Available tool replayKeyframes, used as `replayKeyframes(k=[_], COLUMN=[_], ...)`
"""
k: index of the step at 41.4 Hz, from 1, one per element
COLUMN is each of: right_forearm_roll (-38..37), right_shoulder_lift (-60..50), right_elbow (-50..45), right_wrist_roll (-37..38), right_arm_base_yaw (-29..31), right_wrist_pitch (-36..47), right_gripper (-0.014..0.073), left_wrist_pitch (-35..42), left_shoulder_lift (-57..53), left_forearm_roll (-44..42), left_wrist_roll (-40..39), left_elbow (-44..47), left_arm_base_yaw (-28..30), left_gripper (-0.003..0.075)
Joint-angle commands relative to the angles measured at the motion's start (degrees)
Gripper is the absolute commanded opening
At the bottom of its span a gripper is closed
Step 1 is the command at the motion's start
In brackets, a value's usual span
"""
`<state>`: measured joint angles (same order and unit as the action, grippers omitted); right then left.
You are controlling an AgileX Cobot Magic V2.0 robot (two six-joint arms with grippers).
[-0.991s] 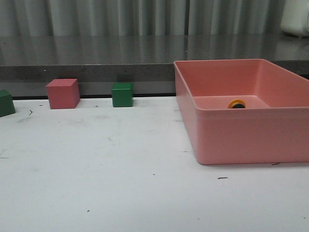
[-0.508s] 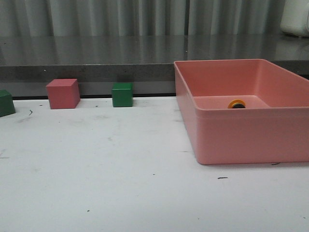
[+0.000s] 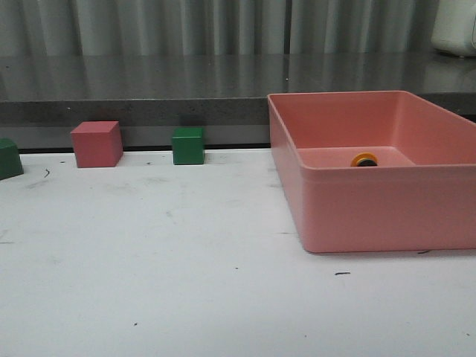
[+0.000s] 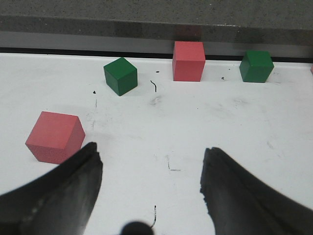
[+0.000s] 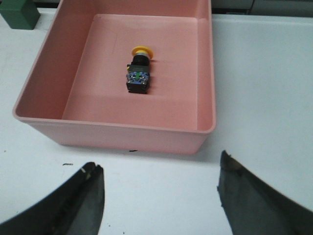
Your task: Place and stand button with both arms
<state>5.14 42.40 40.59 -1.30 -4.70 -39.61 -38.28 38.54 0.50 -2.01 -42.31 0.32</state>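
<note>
Button (image 5: 138,71) (on its side) lies beyond right gripper (image 5: 159,196).

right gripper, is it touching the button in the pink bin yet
Apart. The right wrist view shows the right gripper open over bare table outside the pink bin, while the button lies on the bin floor.

Button (image 5: 138,72) lies on its side in bin (image 3: 372,216), right on surface (image 3: 149,282); three cubes (image 3: 188,146) along left rear edge.
</note>
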Motion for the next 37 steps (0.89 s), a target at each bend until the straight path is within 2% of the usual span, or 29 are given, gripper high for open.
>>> replayKeyframes(k=[1,9,37], right_forearm_roll=[0.8,0.7,0.4], right_shoulder_lift=[4.2,12.8,45.8], right_elbow=[5.5,12.4,36.8], right_wrist_roll=[-0.4,-0.4,-0.4], right_arm_base_yaw=[-2.3,-5.8,-5.8], right_wrist_pitch=[0.0,-5.4,-12.5], right_gripper=[0.0519,0.0519,0.0519], left_wrist_pitch=[3.7,3.7,3.7], left_shoulder_lift=[-0.1,-0.1,-0.1], left_forearm_roll=[0.5,0.5,0.5], left_wrist_roll=[-0.1,-0.1,-0.1], left_elbow=[-2.0,-2.0,-2.0], left_arm_base_yaw=[-0.5,-0.5,-0.5], left_gripper=[0.0441,0.0441,0.0441])
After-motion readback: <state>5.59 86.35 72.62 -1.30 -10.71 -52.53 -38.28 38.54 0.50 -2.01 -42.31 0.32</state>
